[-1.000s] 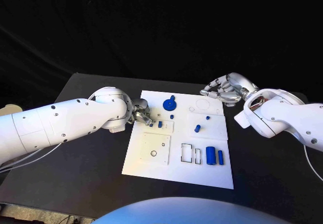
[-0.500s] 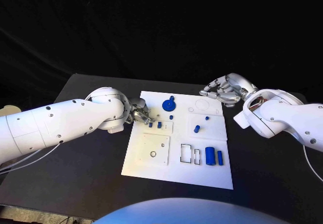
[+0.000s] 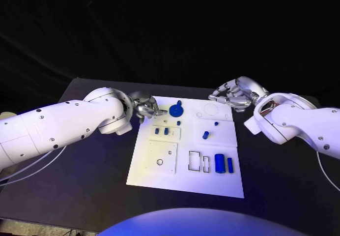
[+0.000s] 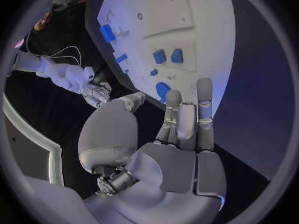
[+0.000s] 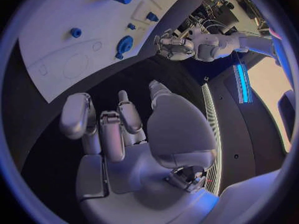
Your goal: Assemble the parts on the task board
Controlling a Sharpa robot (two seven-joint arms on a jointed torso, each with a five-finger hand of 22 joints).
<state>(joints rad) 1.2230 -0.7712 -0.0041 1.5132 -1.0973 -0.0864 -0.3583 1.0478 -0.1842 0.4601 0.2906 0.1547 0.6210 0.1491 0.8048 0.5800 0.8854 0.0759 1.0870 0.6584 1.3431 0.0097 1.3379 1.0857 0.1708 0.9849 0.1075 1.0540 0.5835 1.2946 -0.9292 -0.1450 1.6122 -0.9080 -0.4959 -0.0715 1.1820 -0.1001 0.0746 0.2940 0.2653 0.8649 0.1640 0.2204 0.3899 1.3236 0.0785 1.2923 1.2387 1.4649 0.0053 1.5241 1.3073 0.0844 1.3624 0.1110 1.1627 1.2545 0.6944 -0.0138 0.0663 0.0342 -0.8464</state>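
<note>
- On the black table (image 3: pixel 85 162) in front of me lies the white board (image 3: pixel 184 179), long side running away from me.
- My left hand (image 3: pixel 147 107) hangs at the board's far left corner, its fingers reaching in over the board. From my left wrist its fingers (image 4: pixel 187 119) lie straight and side by side with the thumb apart, and nothing is in them.
- My right hand (image 3: pixel 237 94) hovers past the board's far right corner, over the dark table. Its fingers (image 5: pixel 102 129) are loosely curled with gaps between them, and it holds nothing.
- Near the far edge of the board sits a blue round piece (image 3: pixel 176 109), close to my left hand.
- Two small blue blocks (image 3: pixel 161 131) stand side by side in the rectangular plate on the left half of the board.
- A short blue peg (image 3: pixel 206 134) lies near the middle, with smaller blue bits just beyond it.
- A thick blue cylinder (image 3: pixel 219 163) and a thinner blue bar (image 3: pixel 230 165) lie side by side toward the near right, beside two outlined rectangular slots (image 3: pixel 195 161).
</note>
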